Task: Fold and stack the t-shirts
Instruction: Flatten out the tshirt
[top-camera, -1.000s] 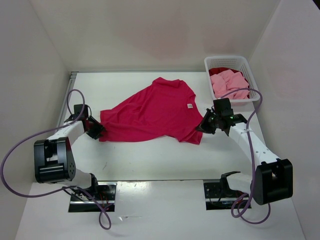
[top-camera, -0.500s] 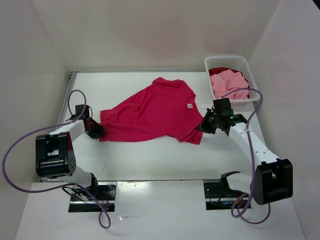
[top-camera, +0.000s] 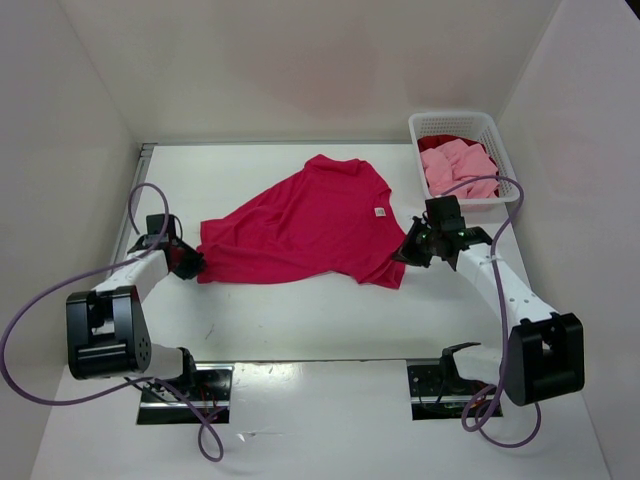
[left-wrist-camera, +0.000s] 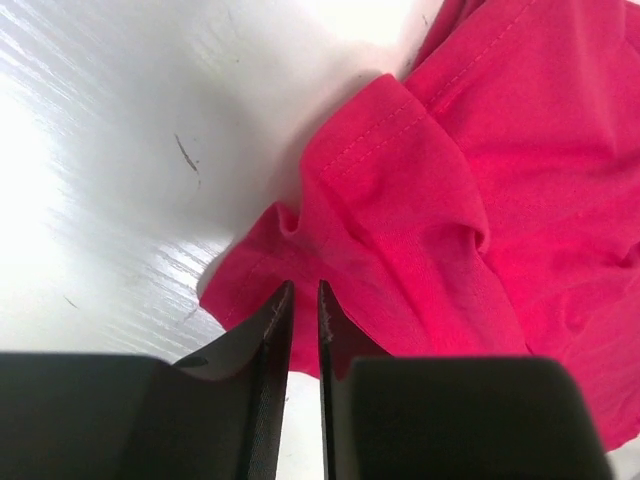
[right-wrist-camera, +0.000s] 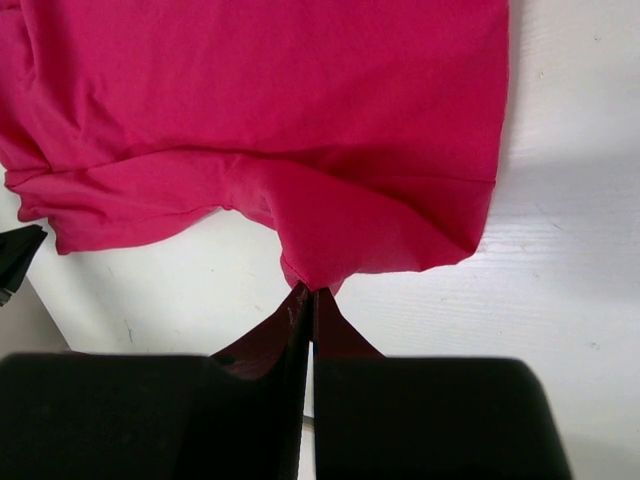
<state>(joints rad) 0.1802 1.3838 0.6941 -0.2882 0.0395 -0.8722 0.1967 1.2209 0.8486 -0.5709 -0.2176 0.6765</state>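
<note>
**Item 1, crimson t-shirt** (top-camera: 305, 225): lies spread and wrinkled on the middle of the white table (top-camera: 300, 320). A small pale label (top-camera: 380, 212) shows only from the overhead camera. Each wrist view cuts off most of the shirt.

**Item 2, left fingers** (left-wrist-camera: 268, 335): at the shirt's left edge. The overhead view shows only that they meet the cloth. The left wrist view shows the two tips drawn nearly together, with the shirt lying beneath them.

**Item 3, right fingers** (right-wrist-camera: 290, 330): at the shirt's near right corner. The right wrist view shows them pressed together, clamping a point of cloth. From overhead the tips are hard to make out against the dark wrist body.

**Item 4, white lattice basket** (top-camera: 450, 115): at the far right corner of the table, apart from the spread shirt and seen only from overhead.
- Light pink t-shirt (top-camera: 455, 168): crumpled, on top, filling the near part of the basket.
- Dark red t-shirt (top-camera: 440, 142): a strip shows at the far end, and the rest is covered.
</note>
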